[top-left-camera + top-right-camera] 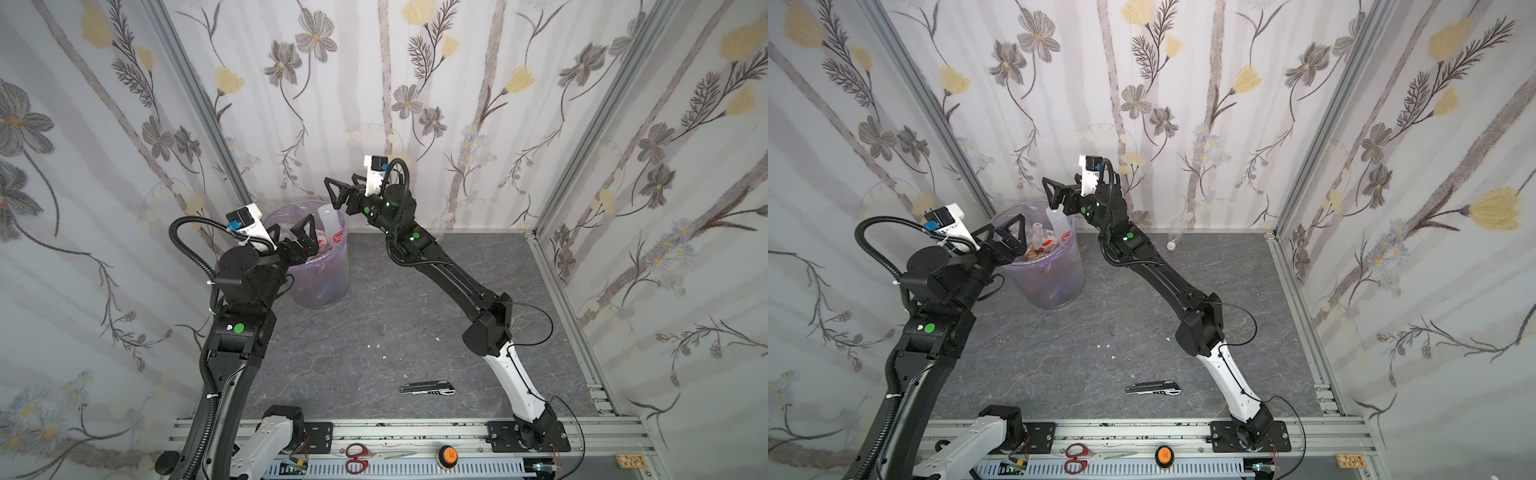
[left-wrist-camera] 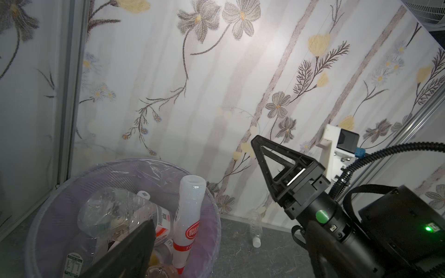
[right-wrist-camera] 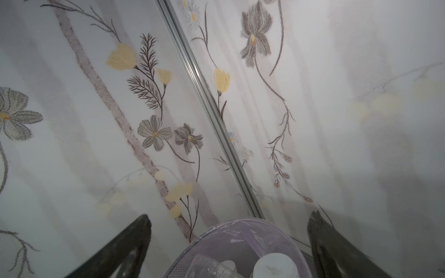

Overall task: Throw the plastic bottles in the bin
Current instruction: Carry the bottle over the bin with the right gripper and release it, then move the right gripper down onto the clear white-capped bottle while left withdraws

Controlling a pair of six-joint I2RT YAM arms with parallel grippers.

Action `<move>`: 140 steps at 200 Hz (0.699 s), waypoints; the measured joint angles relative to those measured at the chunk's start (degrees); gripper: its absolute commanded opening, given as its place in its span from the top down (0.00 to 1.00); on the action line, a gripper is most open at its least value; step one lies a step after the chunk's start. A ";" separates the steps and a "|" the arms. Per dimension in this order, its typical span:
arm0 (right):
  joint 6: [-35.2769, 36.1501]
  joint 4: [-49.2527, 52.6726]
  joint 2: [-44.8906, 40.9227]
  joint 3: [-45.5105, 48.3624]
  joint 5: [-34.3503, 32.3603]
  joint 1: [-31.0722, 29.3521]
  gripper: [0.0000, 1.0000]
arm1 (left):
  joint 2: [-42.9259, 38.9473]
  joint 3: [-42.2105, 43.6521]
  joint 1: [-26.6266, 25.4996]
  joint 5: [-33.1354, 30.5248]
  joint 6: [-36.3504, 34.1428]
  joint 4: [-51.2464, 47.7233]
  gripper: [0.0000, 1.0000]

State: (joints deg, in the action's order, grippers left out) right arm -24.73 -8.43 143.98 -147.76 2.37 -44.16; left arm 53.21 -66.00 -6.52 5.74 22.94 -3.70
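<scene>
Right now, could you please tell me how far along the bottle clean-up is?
Mostly done: the bin is heaped with bottles. Nothing is being carried; the left hand and right hand are both open and empty at the bin. Left: one clear bottle lying by the back wall.

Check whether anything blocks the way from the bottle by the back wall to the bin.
Nothing lies on the grey floor between the clear bottle and the bin. Only the right arm reaches over that stretch, above the floor.
</scene>
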 measured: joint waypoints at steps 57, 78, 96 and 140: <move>2.73 -1.99 -19.04 17.90 -2.19 5.03 0.00 | 1.64 -0.02 -0.61 1.90 1.73 0.02 0.00; 2.58 -0.57 -21.20 25.51 -4.79 9.33 0.00 | 3.15 -0.76 -4.02 2.01 1.68 -0.37 0.00; 0.76 3.65 -20.79 29.62 -6.78 13.22 0.00 | 5.42 -1.99 -8.94 1.68 1.11 0.04 0.00; -1.84 9.92 -16.70 36.06 -10.27 18.95 0.00 | 17.35 -7.87 -22.60 -2.29 -2.47 -0.33 0.00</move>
State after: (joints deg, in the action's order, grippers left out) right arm -26.57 1.50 127.28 -111.70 -7.90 -25.21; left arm 70.57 -73.87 -29.12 3.44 20.47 -4.03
